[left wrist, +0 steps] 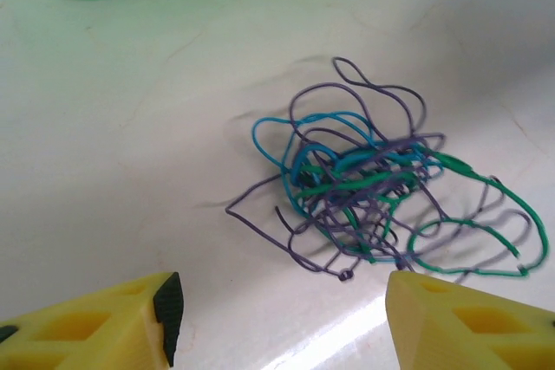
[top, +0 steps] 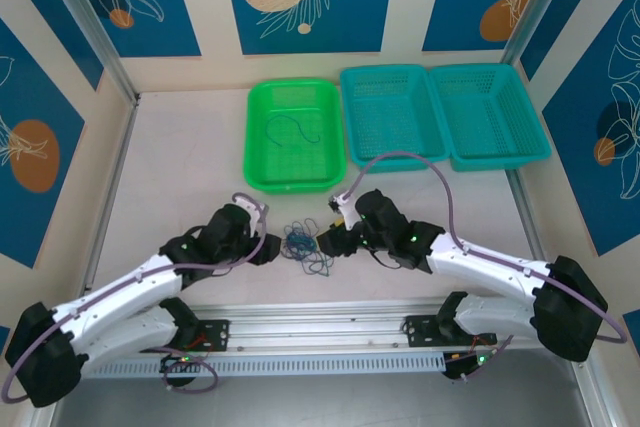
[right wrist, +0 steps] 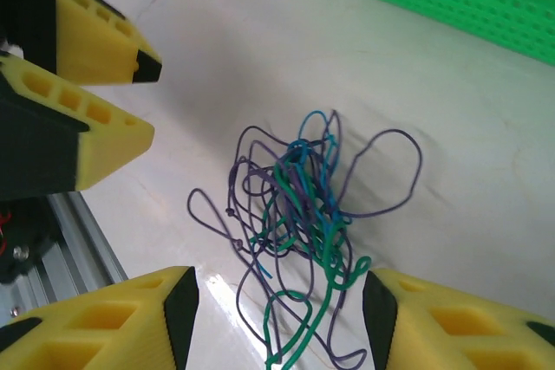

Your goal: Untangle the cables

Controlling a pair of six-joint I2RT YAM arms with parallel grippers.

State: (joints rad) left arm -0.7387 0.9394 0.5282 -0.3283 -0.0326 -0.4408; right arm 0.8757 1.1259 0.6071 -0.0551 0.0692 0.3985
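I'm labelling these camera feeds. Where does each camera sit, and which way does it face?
Top external: above and behind, looking down on the table, left arm, right arm, green tray, teal baskets.
Left wrist: on the left arm, facing past the left tool to the cable clump.
Right wrist: on the right arm, facing past the right tool to the cable clump; left tool's fingers upper left.
Shared: cable clump and green tray, all views.

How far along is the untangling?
Done: one dark strand lies in the green tray. In hand: nothing; the left gripper and right gripper stand open on either side of the clump. Left: it is all knotted, blue, green and purple, on the table.
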